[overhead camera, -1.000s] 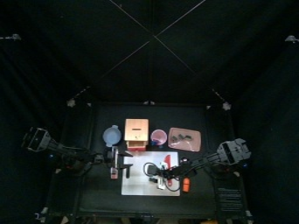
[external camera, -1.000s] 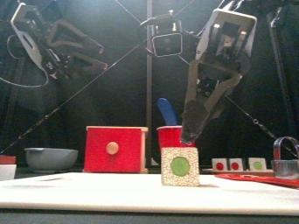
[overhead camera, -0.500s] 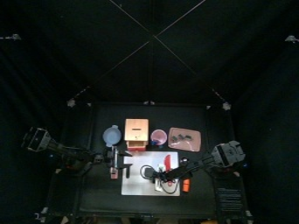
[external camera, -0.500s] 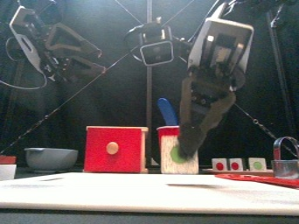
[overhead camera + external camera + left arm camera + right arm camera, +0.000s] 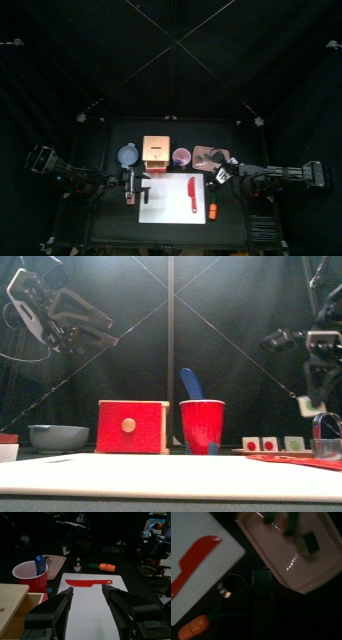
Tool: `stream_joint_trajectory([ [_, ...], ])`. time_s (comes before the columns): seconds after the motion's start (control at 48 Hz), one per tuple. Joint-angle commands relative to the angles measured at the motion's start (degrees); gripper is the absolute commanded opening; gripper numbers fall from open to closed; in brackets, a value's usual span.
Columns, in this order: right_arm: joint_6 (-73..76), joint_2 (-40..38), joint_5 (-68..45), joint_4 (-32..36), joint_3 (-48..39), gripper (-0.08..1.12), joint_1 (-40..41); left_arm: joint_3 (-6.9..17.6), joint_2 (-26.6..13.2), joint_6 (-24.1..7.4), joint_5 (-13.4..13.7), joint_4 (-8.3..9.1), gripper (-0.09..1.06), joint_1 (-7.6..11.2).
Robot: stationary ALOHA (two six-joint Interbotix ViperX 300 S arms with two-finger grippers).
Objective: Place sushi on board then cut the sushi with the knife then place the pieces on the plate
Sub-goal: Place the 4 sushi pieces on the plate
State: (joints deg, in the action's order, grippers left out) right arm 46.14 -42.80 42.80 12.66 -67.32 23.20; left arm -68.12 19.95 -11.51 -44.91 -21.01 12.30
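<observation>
My right gripper [image 5: 225,174] hangs at the pink tray's [image 5: 201,151] front edge, shut on a sushi piece [image 5: 310,406] held well above the table. In the right wrist view the piece shows as a dark block [image 5: 261,582] between the jaws. Three cut pieces [image 5: 271,443] stand on the tray [image 5: 284,567]. The red knife [image 5: 193,190] lies flat on the white board [image 5: 160,205]. My left gripper [image 5: 87,607] rests open and empty over the board's left side [image 5: 87,619].
A toy carrot [image 5: 211,209] lies off the board's right edge. Behind the board stand the blue-grey bowl [image 5: 128,153], the wooden box [image 5: 158,152] and the red cup [image 5: 202,424] with the blue knife [image 5: 191,381]. A metal cutter [image 5: 327,426] is near the tray.
The right gripper lifted the sushi piece off the board and carried it right to the tray's edge. Its arm drew back toward the right. The left arm stayed put.
</observation>
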Motion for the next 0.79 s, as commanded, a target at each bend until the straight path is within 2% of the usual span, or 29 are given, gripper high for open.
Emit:
stream_joint_trajectory([
  [0.021,0.6,1.8,-5.4,0.8,-0.9,0.56,8.6,0.7,0.0,-0.3,-0.3,0.18,0.87,-0.09],
  [0.167,-0.4,5.8,-11.7,1.4,-2.1,0.58,16.6,0.9,0.1,-0.2,-0.3,0.35,0.87,0.26],
  [0.229,-0.3,7.2,-12.8,2.5,-1.8,0.63,17.3,2.4,0.1,-0.4,-0.3,0.53,0.87,0.44],
  [0.271,-0.2,7.6,-13.2,2.9,-1.8,0.67,17.3,3.3,0.1,-0.4,-0.3,1.41,0.87,0.70],
  [0.333,-0.3,8.0,-14.2,3.3,-1.7,0.75,17.3,3.7,0.1,-0.3,-0.2,3.08,0.87,0.88],
  [0.375,-0.1,8.1,-14.4,3.5,-1.4,0.79,17.4,3.7,0.0,-0.3,-0.3,3.52,0.87,0.88],
  [0.562,-0.2,5.5,-12.4,3.4,1.1,0.82,16.9,3.3,0.1,-0.2,-0.3,3.25,0.87,0.88],
  [0.708,-0.4,-0.9,-13.1,2.9,6.2,0.82,7.1,3.6,0.1,-0.1,-0.3,3.34,0.87,0.88],
  [0.792,-0.7,-2.7,-20.4,6.2,8.2,0.82,-1.4,3.3,0.1,0.0,-0.3,2.72,0.87,0.88],
])
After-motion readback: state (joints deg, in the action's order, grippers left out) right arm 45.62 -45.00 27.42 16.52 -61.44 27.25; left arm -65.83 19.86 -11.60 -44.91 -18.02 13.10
